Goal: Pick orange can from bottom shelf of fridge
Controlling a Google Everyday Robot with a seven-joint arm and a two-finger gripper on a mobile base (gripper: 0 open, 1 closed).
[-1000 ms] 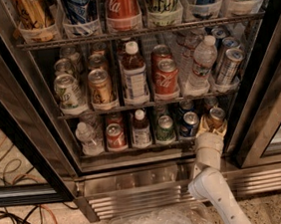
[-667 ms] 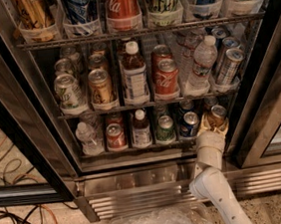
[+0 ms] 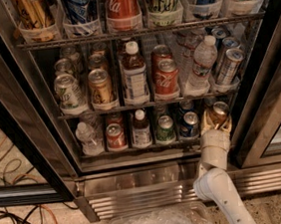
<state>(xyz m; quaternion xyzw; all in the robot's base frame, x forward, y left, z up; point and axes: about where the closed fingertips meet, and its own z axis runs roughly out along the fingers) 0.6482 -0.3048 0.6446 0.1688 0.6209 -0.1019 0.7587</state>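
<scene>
The orange can (image 3: 219,110) sits at the right end of the bottom shelf (image 3: 134,148), held by the gripper (image 3: 216,122).
The gripper is clamped on the can's lower body, and the silver top shows above it. The white arm (image 3: 218,176) rises from the lower right, bends in front of the ribbed steel base of the fridge (image 3: 138,189), and points steeply up, just beside a blue can (image 3: 189,124).

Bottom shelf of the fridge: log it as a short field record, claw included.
shelf: bottom shelf, wire rack, lowest tier
front row, left to right: clear bottle, red can, white-capped bottle, green can, blue can, orange can
claw: at the shelf's right end, shut on orange can
arm: white, reaching up from lower right
</scene>
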